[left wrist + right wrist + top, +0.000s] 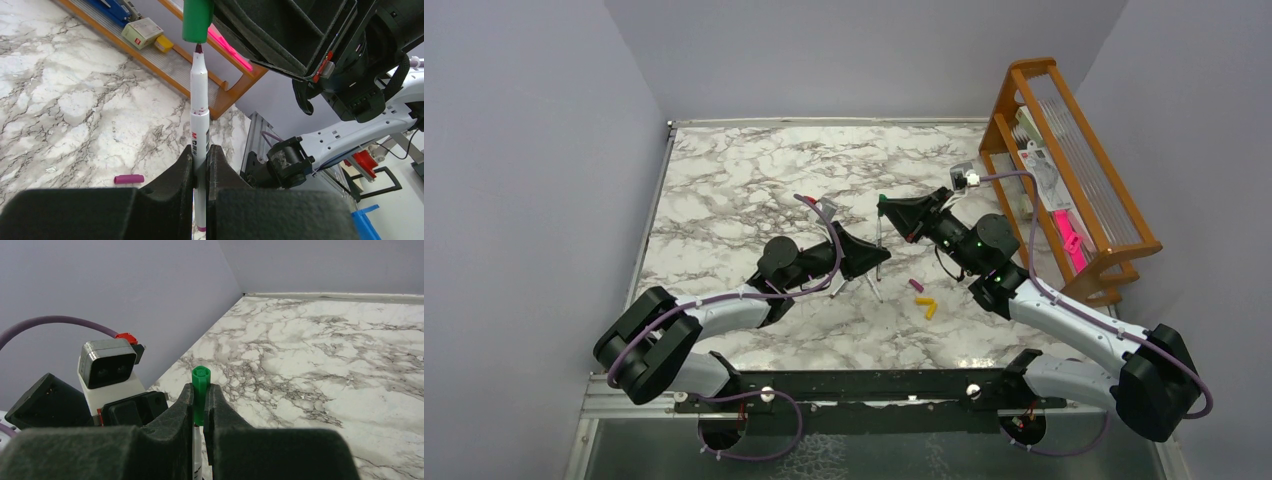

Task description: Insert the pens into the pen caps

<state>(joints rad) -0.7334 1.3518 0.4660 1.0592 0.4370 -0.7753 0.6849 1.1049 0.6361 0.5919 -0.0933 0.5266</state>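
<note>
My left gripper (879,258) is shut on a silvery-white pen (199,100), held upright with its dark tip up. My right gripper (886,207) is shut on the green cap (200,385) and holds it right above that tip (196,20). The tip sits at the cap's mouth with a sliver of gap. In the top view the pen (879,235) runs down from the green cap (881,201). A magenta cap (916,284) and two yellow-orange caps (927,306) lie on the marble. Two more pens (872,289) lie under the left gripper, partly hidden.
A wooden rack (1064,170) with boxes and a pink item stands at the right edge of the marble table (724,190). Grey walls close the left, back and right. The magenta cap also shows in the left wrist view (129,179).
</note>
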